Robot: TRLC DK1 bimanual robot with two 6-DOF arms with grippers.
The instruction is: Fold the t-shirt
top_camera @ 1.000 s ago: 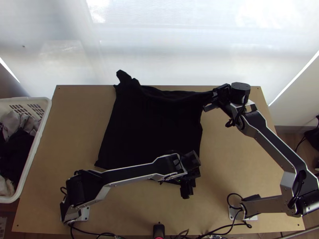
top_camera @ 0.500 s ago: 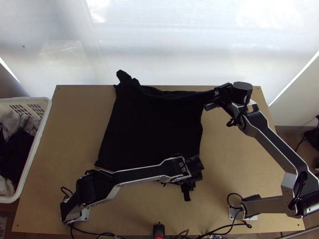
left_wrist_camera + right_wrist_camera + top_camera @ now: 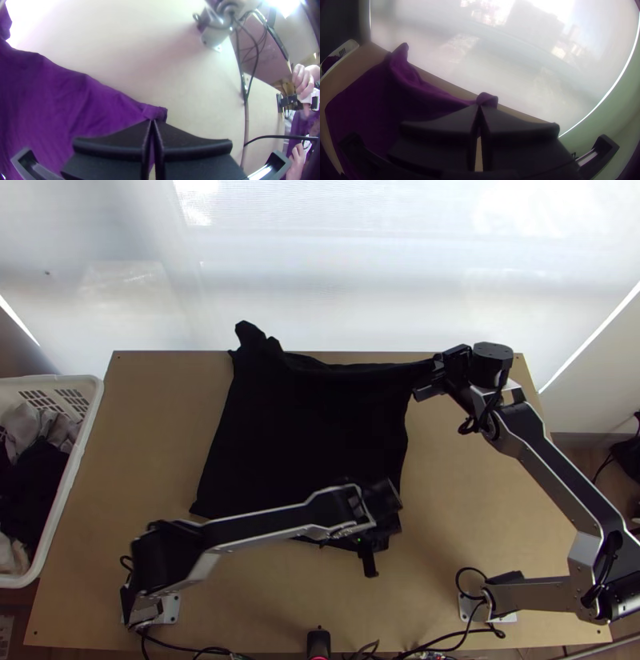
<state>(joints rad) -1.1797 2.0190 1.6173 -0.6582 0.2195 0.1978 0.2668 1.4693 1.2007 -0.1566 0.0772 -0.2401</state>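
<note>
At the far right, pinching a corner of the t-shirt in the right gripper, just eased slightly rightward, and nipping the near right corner in the left gripper, probably tensioning that side, mid-table, for folding.

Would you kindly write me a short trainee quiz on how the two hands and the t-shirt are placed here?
1. True or false: the left hand is shut on the t-shirt.
2. Which hand holds the t-shirt nearer the far edge of the table? A) the left hand; B) the right hand; C) neither.
3. Fill in: in the top view, the white basket stands at the table's ____ side.
Key: 1 true; 2 B; 3 left.
</note>
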